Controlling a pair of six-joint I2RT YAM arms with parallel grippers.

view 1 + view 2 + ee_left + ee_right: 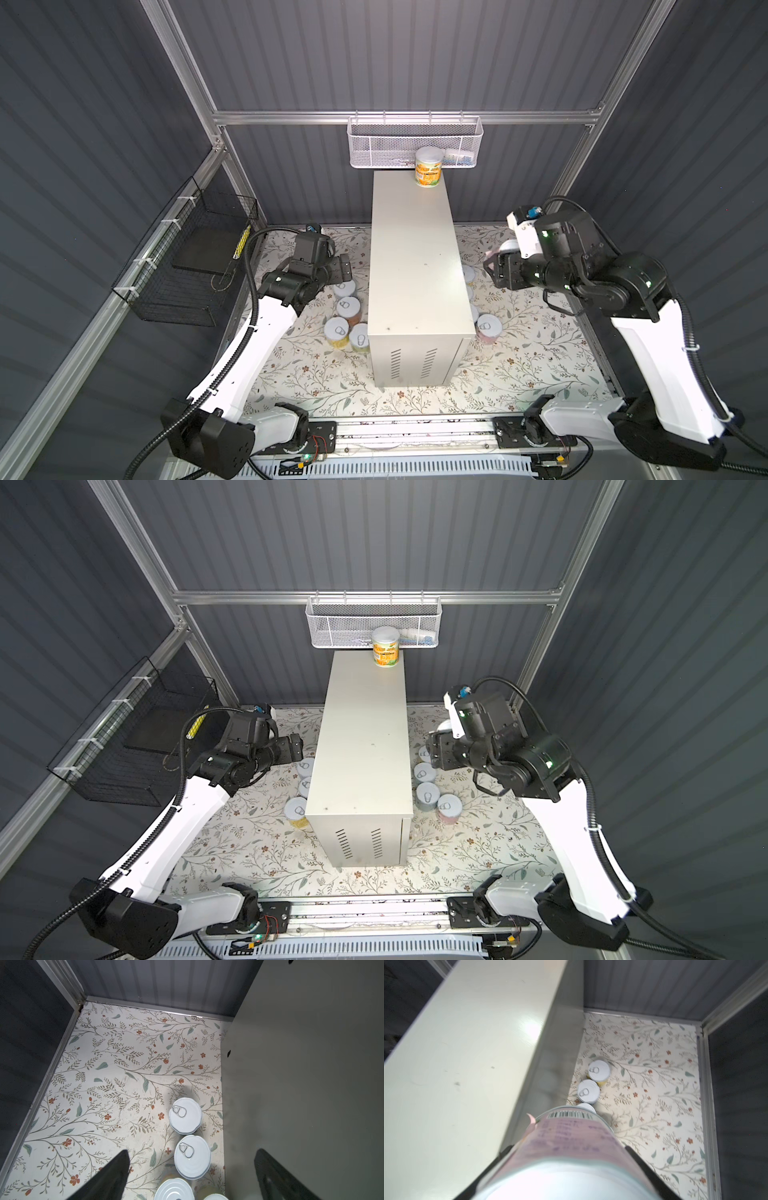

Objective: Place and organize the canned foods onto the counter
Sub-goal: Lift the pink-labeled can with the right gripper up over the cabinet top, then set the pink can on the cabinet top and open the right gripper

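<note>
At the far end of the counter (pixel 415 257), upper middle of both top views, an orange-labelled can (pixel 429 168) stands upright by the right-hand edge, just in front of the white mesh basket (pixel 415 139) on the back rail.

The other cans stand on the floral surface (pixel 540 365) close along the counter's long sides. In a top view the left-hand group (pixel 348 308) shows four lids, while the right-hand row is mostly cut off by the counter's edge. In a top view the right-hand row (pixel 428 789) shows four lids and the left-hand group only three, partly behind the box.

The right gripper (pixel 492 266), right of centre, is clamped on a pink can (pixel 566 1142). The top views give only a sliver of pale lid and pink label above it. The right wrist view shows the barcoded label, blurred, with black fingers (pixel 639 1159) pressed against both sides, the counter's top beside it and floor lids beyond.

The left gripper (pixel 345 268), left of centre, hangs over the left-hand group. The top views do not show its spread. The left wrist view shows its fingers (pixel 118 1172) wide apart and empty, lids below, the counter's side wall alongside.

A black wire basket (pixel 187 266) appears at the left edge of the top views only.
</note>
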